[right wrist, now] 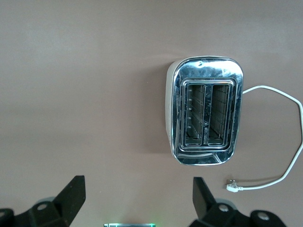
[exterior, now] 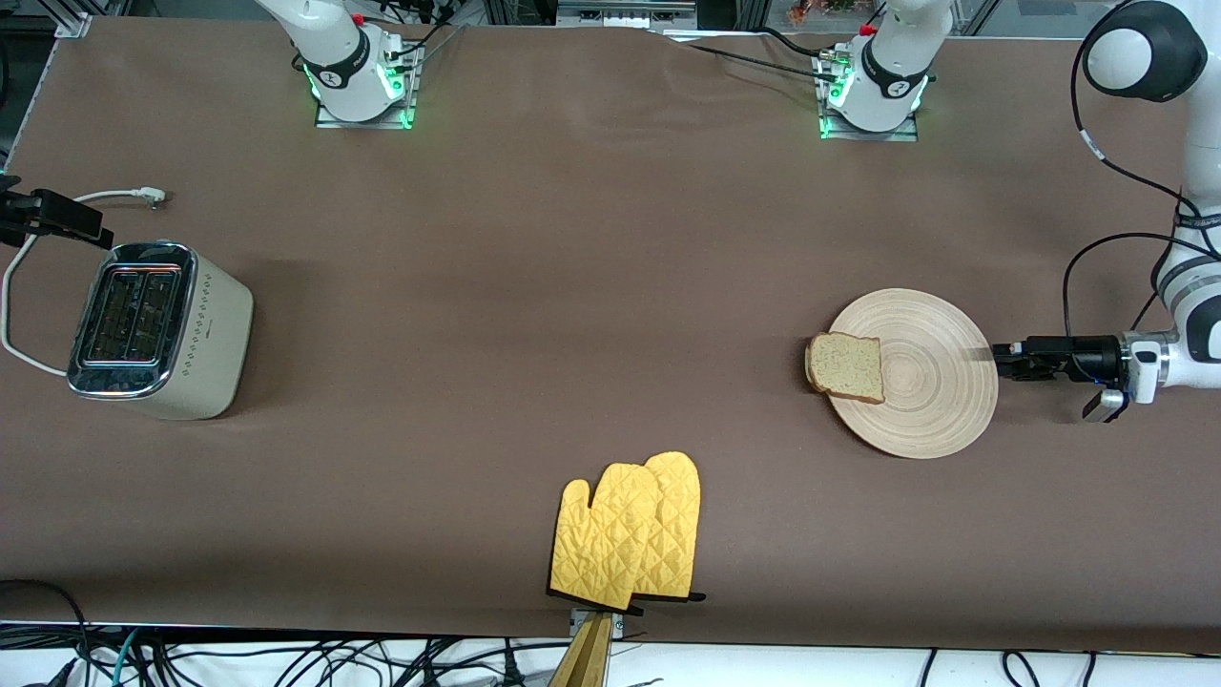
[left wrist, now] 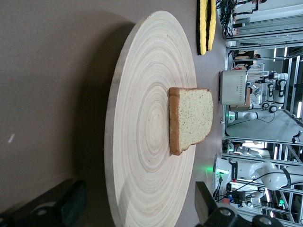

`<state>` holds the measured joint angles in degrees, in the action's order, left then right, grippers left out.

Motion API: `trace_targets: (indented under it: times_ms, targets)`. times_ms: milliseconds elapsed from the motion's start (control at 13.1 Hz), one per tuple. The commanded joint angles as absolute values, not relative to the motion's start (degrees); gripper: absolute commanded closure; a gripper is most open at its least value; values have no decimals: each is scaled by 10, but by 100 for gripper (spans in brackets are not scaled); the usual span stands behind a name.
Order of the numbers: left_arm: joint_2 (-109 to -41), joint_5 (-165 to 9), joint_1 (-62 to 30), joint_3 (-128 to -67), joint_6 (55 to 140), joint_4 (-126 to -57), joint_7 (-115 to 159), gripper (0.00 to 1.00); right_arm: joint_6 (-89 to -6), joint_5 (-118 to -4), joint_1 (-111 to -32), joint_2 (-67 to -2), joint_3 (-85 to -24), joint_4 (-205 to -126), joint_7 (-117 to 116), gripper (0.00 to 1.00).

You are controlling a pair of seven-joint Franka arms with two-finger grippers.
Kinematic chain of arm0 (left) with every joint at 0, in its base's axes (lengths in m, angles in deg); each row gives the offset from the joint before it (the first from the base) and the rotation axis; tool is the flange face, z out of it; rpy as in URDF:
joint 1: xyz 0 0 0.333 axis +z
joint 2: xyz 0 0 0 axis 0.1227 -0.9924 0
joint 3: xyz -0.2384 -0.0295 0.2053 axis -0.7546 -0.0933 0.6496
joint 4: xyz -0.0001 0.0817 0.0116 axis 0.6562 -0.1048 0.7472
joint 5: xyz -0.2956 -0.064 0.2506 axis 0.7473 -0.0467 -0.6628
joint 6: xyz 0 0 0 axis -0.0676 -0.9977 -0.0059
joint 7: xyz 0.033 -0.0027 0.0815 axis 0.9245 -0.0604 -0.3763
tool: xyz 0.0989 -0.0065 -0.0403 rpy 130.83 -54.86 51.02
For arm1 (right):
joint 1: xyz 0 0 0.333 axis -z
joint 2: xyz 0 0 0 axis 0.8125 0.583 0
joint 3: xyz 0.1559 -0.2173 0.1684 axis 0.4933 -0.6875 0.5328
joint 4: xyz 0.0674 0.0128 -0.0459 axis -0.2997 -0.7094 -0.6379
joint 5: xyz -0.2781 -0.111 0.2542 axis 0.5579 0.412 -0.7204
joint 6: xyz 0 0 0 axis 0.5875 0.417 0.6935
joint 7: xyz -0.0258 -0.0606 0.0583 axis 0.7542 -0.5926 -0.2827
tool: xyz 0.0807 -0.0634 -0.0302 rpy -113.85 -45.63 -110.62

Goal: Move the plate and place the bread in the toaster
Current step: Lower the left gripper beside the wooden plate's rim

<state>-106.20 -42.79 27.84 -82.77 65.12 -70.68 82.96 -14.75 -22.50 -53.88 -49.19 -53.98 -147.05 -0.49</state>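
Note:
The pale wooden plate [exterior: 940, 382] lies on the table toward the left arm's end. The bread [exterior: 847, 367] lies flat on its rim on the side toward the right arm's end, slightly overhanging. My left gripper [exterior: 997, 358] is open and turned sideways at the plate's other edge, with the rim between its jaws; the left wrist view shows the plate [left wrist: 147, 94], the bread [left wrist: 191, 118] and the gripper [left wrist: 138, 189]. The cream toaster [exterior: 157, 329] stands at the right arm's end. My right gripper [exterior: 91, 229] is open and empty, in the air beside the toaster [right wrist: 204, 118].
A pair of yellow oven mitts [exterior: 630, 539] lies near the table's front edge, midway along it. The toaster's white cord [exterior: 19, 286] loops on the table beside it, unplugged, and shows in the right wrist view [right wrist: 284, 142]. The mitts also show in the left wrist view [left wrist: 206, 26].

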Motion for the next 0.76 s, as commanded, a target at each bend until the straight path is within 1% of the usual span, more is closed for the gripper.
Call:
trace_targets:
  times_ms: [0, 382, 611, 687]
  targets:
    - [-1069, -407, 272, -828, 644, -704, 807, 0, -145, -230, -537, -489, -540, -1461, -7, 0]
    - [-1072, -396, 268, -830, 644, -710, 763, 1, -145, -230, -538, -489, -540, -1461, -7, 0]
    - [-1074, -387, 264, -831, 644, -719, 754, 11, -144, -230, -537, -489, -540, -1461, -7, 0]
    - [-1075, -387, 263, -831, 649, -720, 754, 18, -145, -230, -537, -489, -540, -1461, -7, 0]
